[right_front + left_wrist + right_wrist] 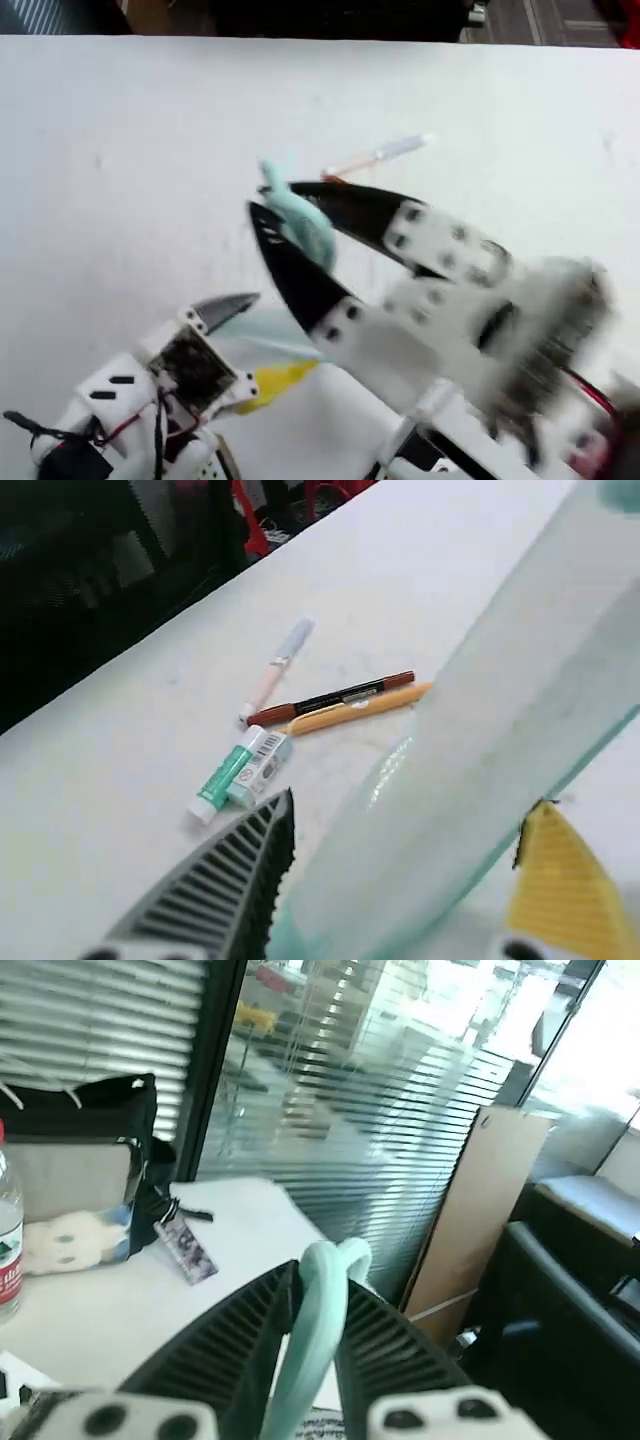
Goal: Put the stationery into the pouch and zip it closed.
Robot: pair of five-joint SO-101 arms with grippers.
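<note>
The left gripper [262, 340], in the lower left of the high view, has its jaws, one grey and ribbed, one yellow, closed on the translucent pale teal pouch [285, 345]. In the left wrist view the pouch [480, 740] runs as a wide band from the lower centre to the upper right, pinched between the two jaws of the left gripper [400, 875].

The right gripper [262, 198] reaches from the lower right to the centre of the high view. Its black jaws are closed on a pale teal loop [305, 225] of the pouch's colour; whether the loop joins the pouch cannot be told. The right wrist view shows the loop [320, 1290] gripped between the ribbed jaws of the right gripper [318, 1305].

The stationery lies on the white counter [120, 150], outside the pouch. A pen with a pale blue cap [278, 665] lies left of centre, with a brown pen [335, 698] and an orange pen [360, 710] side by side and touching just below it. A green-and-white glue stick [225, 778] lies lower left of them. In the high view the pale blue-capped pen [385, 153] sits just above the black jaws.
</note>
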